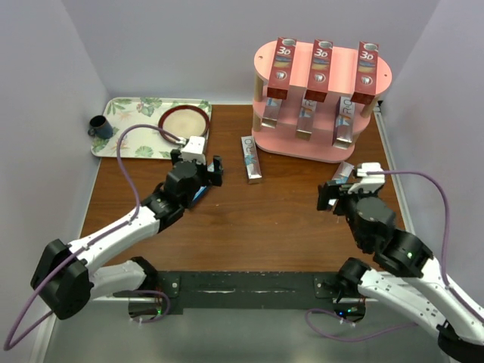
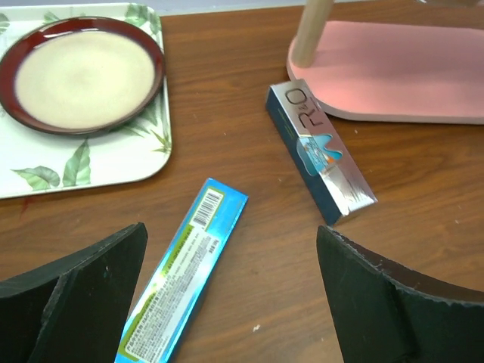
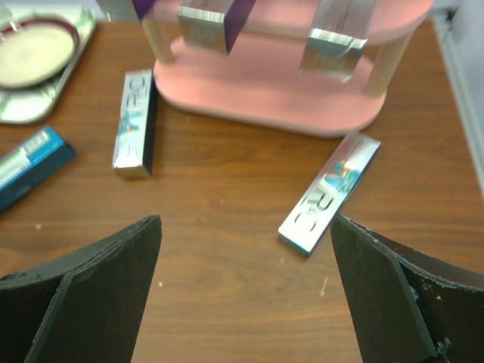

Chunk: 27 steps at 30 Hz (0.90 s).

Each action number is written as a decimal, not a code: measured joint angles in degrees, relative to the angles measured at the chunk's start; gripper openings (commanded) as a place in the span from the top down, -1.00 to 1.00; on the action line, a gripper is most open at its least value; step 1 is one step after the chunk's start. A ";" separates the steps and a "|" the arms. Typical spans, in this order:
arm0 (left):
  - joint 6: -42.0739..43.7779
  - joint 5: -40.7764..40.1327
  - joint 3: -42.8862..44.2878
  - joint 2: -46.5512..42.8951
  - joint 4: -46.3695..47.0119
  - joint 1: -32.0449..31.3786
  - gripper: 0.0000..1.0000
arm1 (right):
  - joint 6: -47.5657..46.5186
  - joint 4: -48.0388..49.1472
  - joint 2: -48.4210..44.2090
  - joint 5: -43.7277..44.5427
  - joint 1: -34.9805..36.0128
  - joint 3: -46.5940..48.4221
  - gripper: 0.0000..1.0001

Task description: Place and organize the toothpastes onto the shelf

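Six toothpastes (image 1: 321, 69) sit on the shelf (image 1: 386, 72); three lie on the worktop (image 1: 272, 215) (left hand (image 1: 198, 175), right hand (image 1: 338, 195) both open, empty).

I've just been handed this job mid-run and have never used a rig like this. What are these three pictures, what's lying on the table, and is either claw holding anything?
You are looking at two robot arms fixed at the near edge of a wooden table. The wide picture comes from a fixed camera above and behind them. The other two come from cameras on each wrist, so the dark shapes at the bottom are that arm's own fingers.

The left claw is open and empty, hovering over a teal-blue toothpaste carton. The right claw is open and empty too, near a silver carton lying by the pink shelf. A third silver carton lies in front of the shelf. The shelf already carries red cartons on top and more below. At far left, a floral tray holds a plate and a dark mug.
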 measured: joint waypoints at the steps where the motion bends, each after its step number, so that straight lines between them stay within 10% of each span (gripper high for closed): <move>1: -0.17 0.61 0.00 -0.50 -0.94 0.33 -1.00 | 1.44 -0.61 1.42 -0.33 0.00 0.00 -0.97; 16: 9.81 4.31 0.46 -10.38 -11.10 1.44 -1.00 | 32.26 -2.25 13.62 6.82 -0.74 -15.10 -0.93; 27: 14.78 0.94 -1.77 -15.04 -11.30 1.75 -1.00 | 35.23 10.60 25.88 7.80 -17.62 -21.42 -0.94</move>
